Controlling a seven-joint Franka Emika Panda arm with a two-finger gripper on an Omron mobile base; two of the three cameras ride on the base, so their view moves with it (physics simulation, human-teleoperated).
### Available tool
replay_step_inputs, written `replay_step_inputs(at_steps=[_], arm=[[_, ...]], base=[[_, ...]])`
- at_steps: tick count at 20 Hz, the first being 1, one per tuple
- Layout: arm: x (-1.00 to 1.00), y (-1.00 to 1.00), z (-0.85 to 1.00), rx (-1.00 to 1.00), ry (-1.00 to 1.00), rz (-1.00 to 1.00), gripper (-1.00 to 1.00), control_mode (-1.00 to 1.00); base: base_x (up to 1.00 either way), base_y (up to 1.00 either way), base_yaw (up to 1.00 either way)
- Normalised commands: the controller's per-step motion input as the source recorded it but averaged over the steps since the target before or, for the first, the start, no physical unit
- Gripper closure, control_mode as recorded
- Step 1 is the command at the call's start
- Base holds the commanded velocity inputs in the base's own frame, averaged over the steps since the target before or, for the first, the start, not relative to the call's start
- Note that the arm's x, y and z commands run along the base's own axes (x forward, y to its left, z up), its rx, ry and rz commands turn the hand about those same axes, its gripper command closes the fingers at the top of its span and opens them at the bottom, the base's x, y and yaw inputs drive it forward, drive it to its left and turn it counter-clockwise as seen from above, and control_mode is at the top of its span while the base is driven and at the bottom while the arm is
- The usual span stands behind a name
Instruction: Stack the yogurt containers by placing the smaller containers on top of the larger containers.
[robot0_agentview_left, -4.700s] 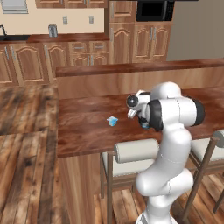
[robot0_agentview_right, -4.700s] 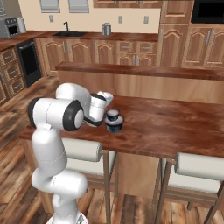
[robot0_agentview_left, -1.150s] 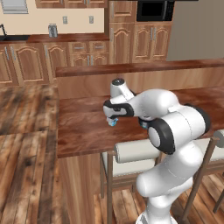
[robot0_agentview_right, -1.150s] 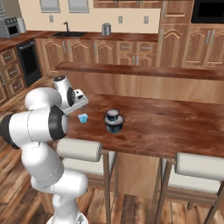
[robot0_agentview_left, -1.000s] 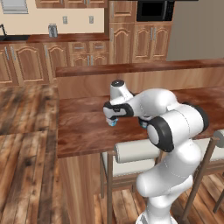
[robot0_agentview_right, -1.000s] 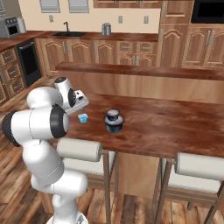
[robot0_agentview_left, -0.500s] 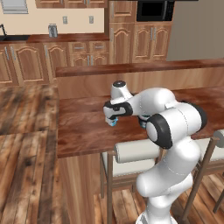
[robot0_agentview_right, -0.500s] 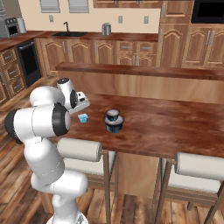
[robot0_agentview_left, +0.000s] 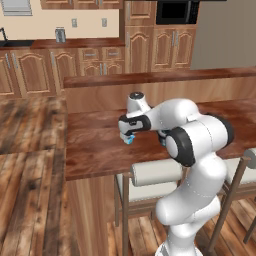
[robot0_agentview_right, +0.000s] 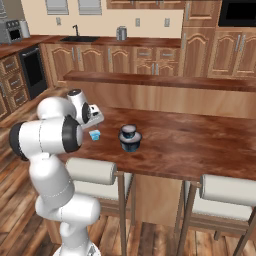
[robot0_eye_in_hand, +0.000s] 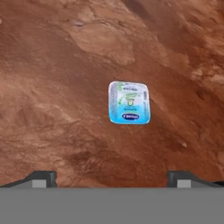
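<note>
Now that the arm has swung from the dark-blue stack over to the left, the gripper (robot0_agentview_left: 127, 136) hangs just above the tiny pale-blue cup (robot0_eye_in_hand: 128, 103), and over the last second it has sunk a little closer to it.

- Gripper: released, jaws spread wide, nothing between them. In the hand view both dark tips sit at the bottom, well apart, with the cup's lid above and between them.
- Tiny pale-blue cup (robot0_agentview_right: 94, 134): upright on the worktop (robot0_agentview_right: 190, 137), toward its left near part, apart from the other cups. In the left base view a sliver of blue (robot0_agentview_left: 130, 140) shows under the hand.
- Narrower dark-blue cup (robot0_agentview_right: 129, 131): already on top of the wide dark-blue tub (robot0_agentview_right: 130, 143), to the right of the pale cup, near the middle of the worktop. Whether it sits centred is too small to tell.

Judgement: one of the two stackings looks done; the pale cup is the remaining piece. The hand is in the approach, lined up over it but not yet down around it. Next move calls for a straight descent and a close on the cup's sides. The cup is small and boxy, so a slight offset could nudge it aside.
</note>
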Motion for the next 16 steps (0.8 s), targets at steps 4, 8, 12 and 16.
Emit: replay_step_inputs(at_steps=[4, 8, 12, 16], arm=[[0.14, 0.0, -0.12, 0.03, 0.0, -0.04, -1.0, -1.0], [0.18, 0.01, -0.16, 0.06, 0.0, -0.02, -1.0, -1.0], [0.2, 0.0, -0.16, 0.08, 0.0, 0.0, -1.0, -1.0], [0.24, 0.0, -0.08, 0.08, 0.0, 0.0, -1.0, -1.0]], base=[[0.0, 0.0, 0.0], [0.0, 0.0, 0.0], [0.0, 0.0, 0.0], [0.0, 0.0, 0.0]])
